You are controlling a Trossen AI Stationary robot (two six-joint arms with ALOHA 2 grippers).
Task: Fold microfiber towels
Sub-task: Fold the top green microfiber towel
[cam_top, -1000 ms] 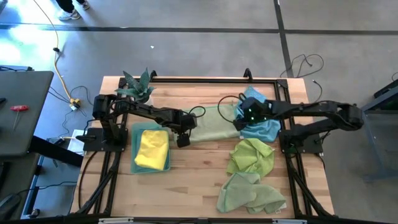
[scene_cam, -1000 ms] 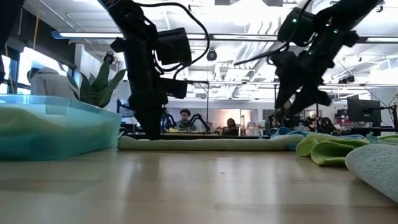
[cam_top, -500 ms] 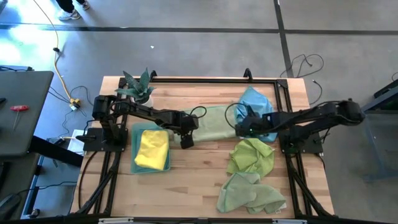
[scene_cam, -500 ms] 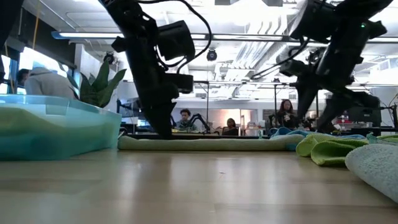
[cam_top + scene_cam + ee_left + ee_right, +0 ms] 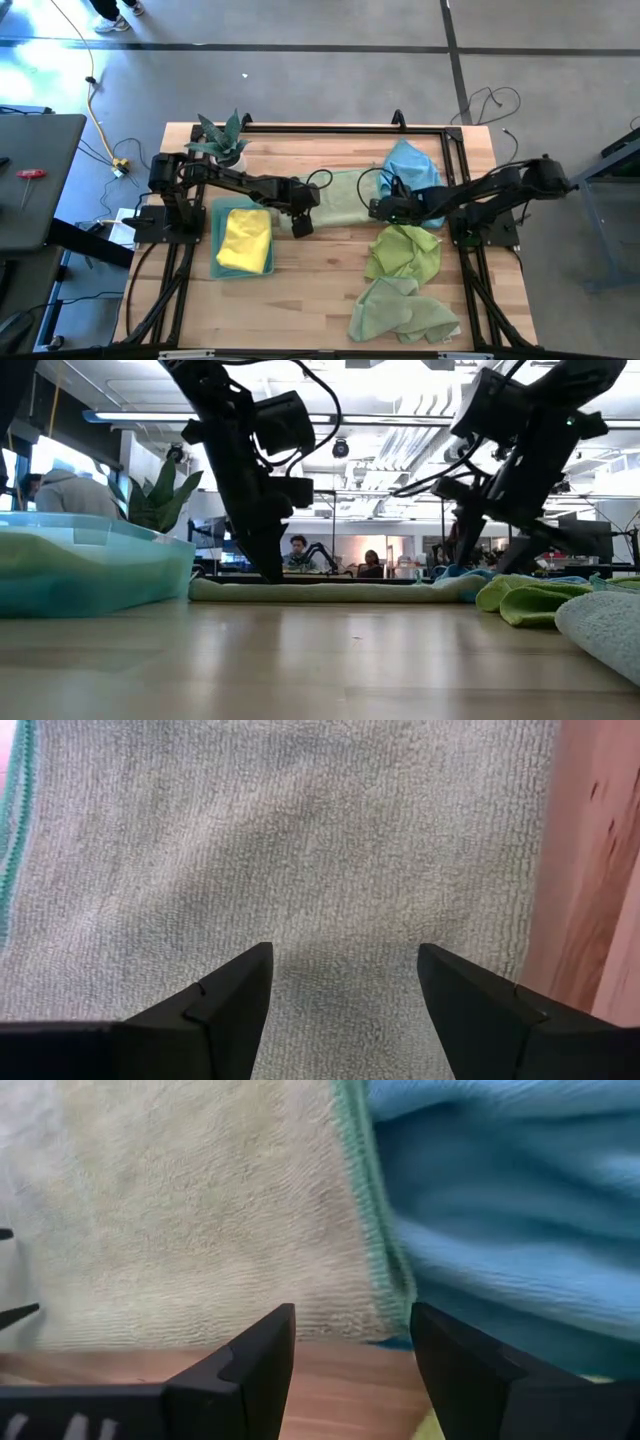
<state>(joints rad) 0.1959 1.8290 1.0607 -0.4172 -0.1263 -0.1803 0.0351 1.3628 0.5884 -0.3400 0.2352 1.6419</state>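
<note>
A pale green towel [image 5: 340, 198] lies spread flat on the table's middle. My left gripper [image 5: 299, 226] stands open over its near left corner, fingers slanting down, tips low at the cloth [image 5: 300, 840]. My right gripper [image 5: 376, 208] hangs open above the towel's near right corner [image 5: 200, 1210], where its teal hem meets a crumpled sky-blue towel [image 5: 500, 1200]. The blue towel [image 5: 415, 170] rests partly under the green one's right edge. My left gripper's open fingertips [image 5: 268, 572] reach down to the pale green towel's near left corner from above. Whether they touch the cloth I cannot tell. Nothing is between the fingers.
A teal bin [image 5: 215, 262] with a folded yellow towel [image 5: 243, 238] sits near left. Two crumpled green towels [image 5: 403, 250] [image 5: 400, 312] lie near right. A potted plant [image 5: 222, 140] stands at the far left corner. Bare wood shows along the near middle.
My right gripper has come from over the blue towel toward the table's near edge, sinking and rolling its wrist, and now hangs at the pale green towel's near right corner. My left gripper has tipped a little in place. The towels have stayed put.
</note>
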